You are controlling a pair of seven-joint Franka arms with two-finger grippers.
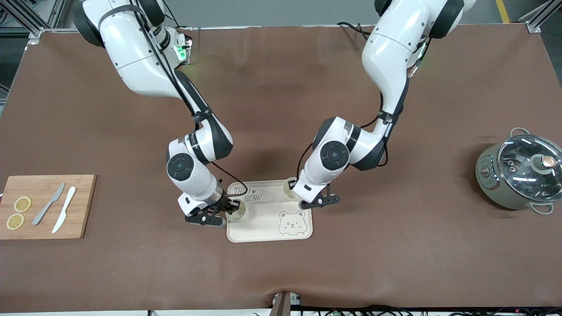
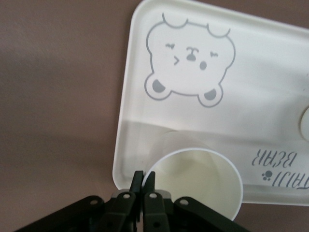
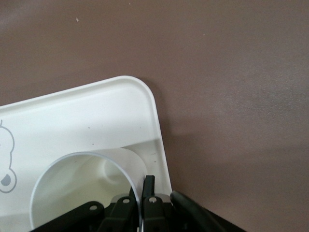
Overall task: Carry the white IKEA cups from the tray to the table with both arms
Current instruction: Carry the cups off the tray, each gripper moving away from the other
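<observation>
The cream bear-print tray [image 1: 268, 232] lies near the table's middle. One white cup [image 1: 238, 211] is at the tray's edge toward the right arm's end. My right gripper [image 1: 230, 206] is shut on its rim; the right wrist view shows one finger inside and one outside the cup [image 3: 77, 188]. The second white cup [image 1: 289, 186] is at the tray's corner toward the left arm's end, farther from the camera. My left gripper [image 2: 144, 180] is shut on the rim of this cup [image 2: 198, 179]. The first cup rests on the tray; I cannot tell whether the second does.
A wooden cutting board [image 1: 46, 182] with two lemon slices [image 1: 22, 204], a grey knife and a white knife lies at the right arm's end. A grey pot [image 1: 518, 175] with a glass lid stands at the left arm's end.
</observation>
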